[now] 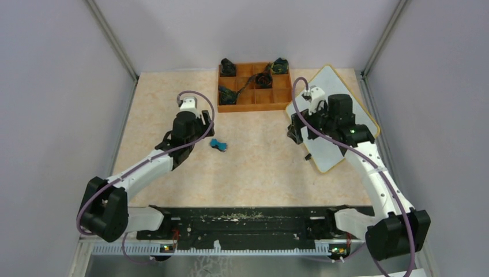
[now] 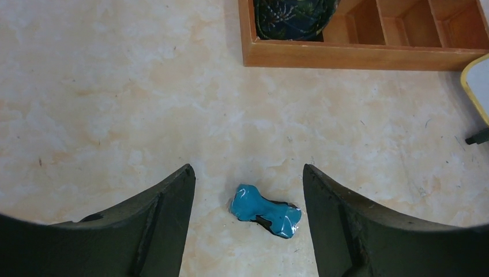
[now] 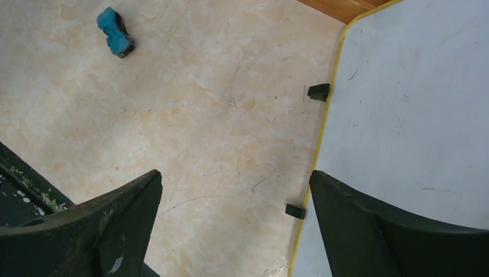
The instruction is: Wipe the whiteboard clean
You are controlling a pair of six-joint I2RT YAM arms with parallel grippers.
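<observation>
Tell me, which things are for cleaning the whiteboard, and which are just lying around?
For the job:
- whiteboard
- small blue block, probably the eraser
- left gripper, open over the block
- right gripper, open at the whiteboard's edge

Just lying about:
- orange tray
- dark bits in its compartments

Your whiteboard [image 3: 415, 104] is white with faint grey scuffs, a thin yellow frame and small black feet [image 3: 318, 91]. The table [image 1: 259, 173] is beige with a pale, cloudy marble pattern. The small piece [image 2: 265, 210] lying on it is teal-blue with a black patch. The tray [image 2: 346, 57] is orange-brown. Your left arm [image 1: 144, 167] and right arm [image 1: 375, 167] are white and black, each with a purple cable [image 1: 196, 95]. The fingers [image 2: 144, 231] of your left gripper [image 2: 247, 167] and right gripper [image 3: 235, 173] are dark greenish black.
</observation>
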